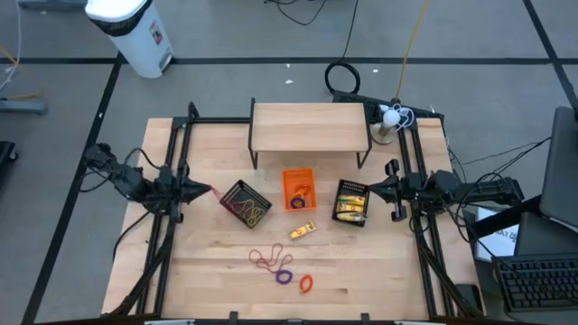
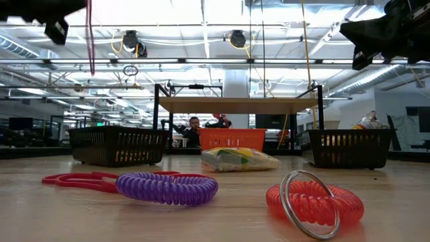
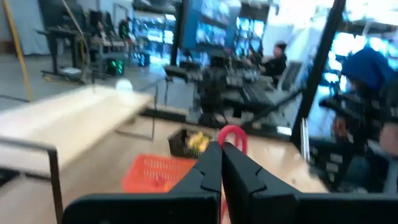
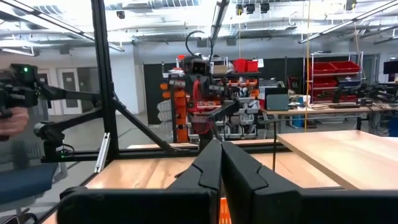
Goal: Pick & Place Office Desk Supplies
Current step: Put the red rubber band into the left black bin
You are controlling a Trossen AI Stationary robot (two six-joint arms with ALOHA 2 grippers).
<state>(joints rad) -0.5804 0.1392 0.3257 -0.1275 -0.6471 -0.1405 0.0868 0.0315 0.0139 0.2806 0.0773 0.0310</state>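
My left gripper (image 1: pixel 206 190) hovers level beside the left black mesh tray (image 1: pixel 245 204), shut on a thin red rubber band (image 3: pixel 232 135). My right gripper (image 1: pixel 377 187) is shut and empty, high beside the right mesh tray (image 1: pixel 352 200), which holds yellow packets. Loose on the table lie red-brown rubber bands (image 1: pixel 265 260), a purple ring (image 1: pixel 284 275), an orange ring (image 1: pixel 305 283) and a yellow packet (image 1: pixel 302 230). The small orange tray (image 1: pixel 299 188) between the mesh trays holds a few small items. My left gripper (image 3: pixel 221 149) pinches the red rubber band between its two shut fingers, which lie level and point toward the table's right. A loop of the band (image 3: pixel 234 132) shows past the fingertips. In the low view the band (image 2: pixel 89 40) hangs slack below the gripper, clear of the table.
A low wooden shelf (image 1: pixel 310 126) on black legs stands at the far side behind the trays. Black frame rails (image 1: pixel 172 181) run along both table sides under the arms. A lamp-like object (image 1: pixel 388 122) sits at the far right corner. Bare wood lies near the front edge.
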